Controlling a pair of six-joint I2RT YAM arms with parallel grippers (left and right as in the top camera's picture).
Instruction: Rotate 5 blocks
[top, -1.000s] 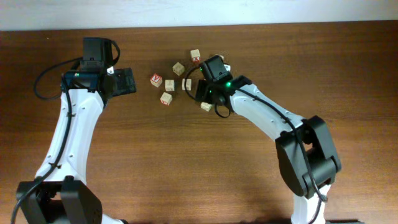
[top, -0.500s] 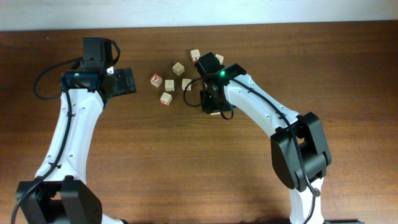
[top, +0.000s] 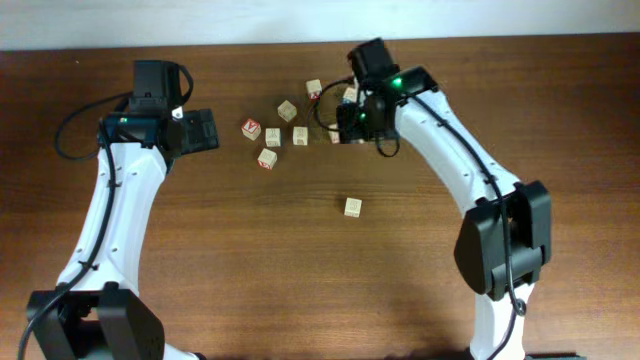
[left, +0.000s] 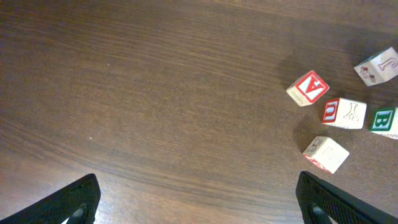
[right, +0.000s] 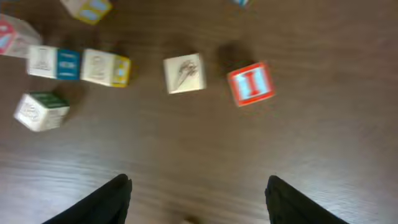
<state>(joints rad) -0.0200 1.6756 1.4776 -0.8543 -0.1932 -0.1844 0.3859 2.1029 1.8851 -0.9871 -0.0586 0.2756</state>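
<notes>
Hangs right tool (right: 197, 182), spread and empty, over clustered blocks (top: 300, 134), left tool (left: 197, 182) likewise wide; one block (top: 352, 207) apart on desk (top: 200, 250), most turns seemingly undone.

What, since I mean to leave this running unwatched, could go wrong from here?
The right gripper hangs open over a tight cluster; two blocks sit side by side, close but not touching, so closing on one may drag the other.
The red-framed block and the pale block lie close; a finger coming down between them could knock either.
A lone block lies apart from the rest and could be missed or turned twice.
</notes>
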